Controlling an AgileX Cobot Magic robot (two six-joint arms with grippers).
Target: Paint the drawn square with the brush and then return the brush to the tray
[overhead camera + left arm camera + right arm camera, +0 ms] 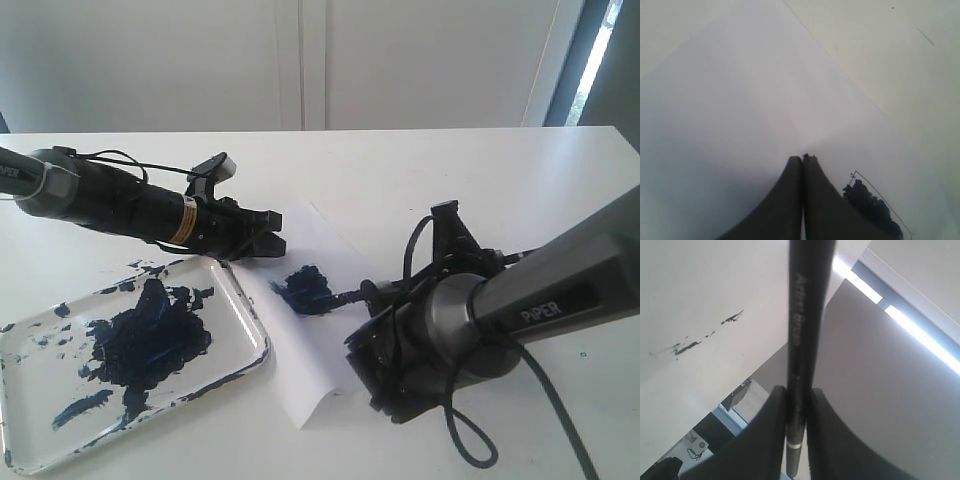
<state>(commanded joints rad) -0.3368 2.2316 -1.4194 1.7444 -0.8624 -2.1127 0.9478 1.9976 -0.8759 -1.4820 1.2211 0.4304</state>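
Two grippers hung over the paper (312,372): the right gripper (796,392) clamped the brush (807,315), tip at the square (305,287); the left gripper (803,158) held its jaws together, empty.

The tray (243,305) is cut off by the left edge of the exterior view. There, most of the brush (348,296) is hidden behind the wrist of the right gripper (797,395), and only a short stretch near the paint and the handle's far end can be seen. In the right wrist view the brush is cut off by the picture's edge, so its bristles are not shown. The drawn square (875,205) is cropped by the edge of the hazy left wrist view and partly covered by the left gripper (803,159).
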